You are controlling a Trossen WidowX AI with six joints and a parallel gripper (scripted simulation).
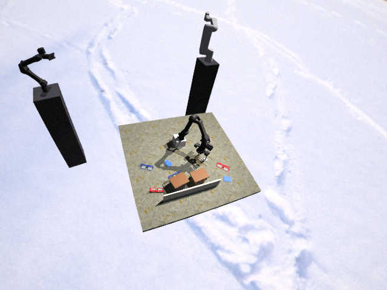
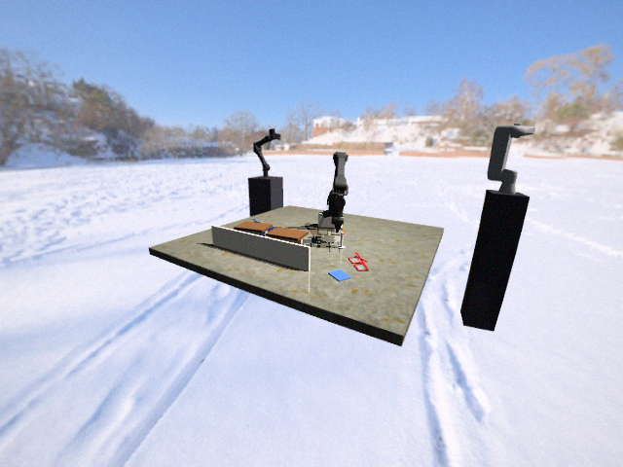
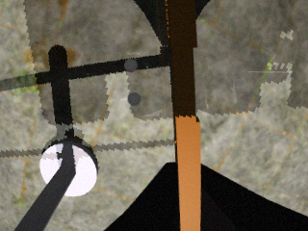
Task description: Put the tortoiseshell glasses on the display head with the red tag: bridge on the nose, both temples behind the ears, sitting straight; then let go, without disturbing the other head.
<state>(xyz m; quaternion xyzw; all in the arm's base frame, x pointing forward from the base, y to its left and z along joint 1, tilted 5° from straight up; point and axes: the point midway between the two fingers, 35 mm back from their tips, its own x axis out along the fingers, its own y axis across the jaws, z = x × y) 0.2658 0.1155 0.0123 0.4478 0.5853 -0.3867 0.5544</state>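
The thin brown-and-amber tortoiseshell glasses [image 1: 197,158] are hanging just under the black parallel-jaw hand [image 1: 204,154], which is gripping them with its fingers nearly closed; in the wrist view one long amber temple [image 3: 188,173] is running straight down the middle, pinched at the hand. The glasses are hovering above the mottled grey-green square desk [image 1: 137,199], just behind the two brown-topped display blocks [image 1: 199,175], which are standing side by side against a low white wall panel [image 1: 191,189]. Red-framed glasses [image 1: 222,167] are lying near on one side, a small blue flat card [image 1: 227,179] beyond them. Blue-framed glasses [image 1: 146,167] are lying well apart.
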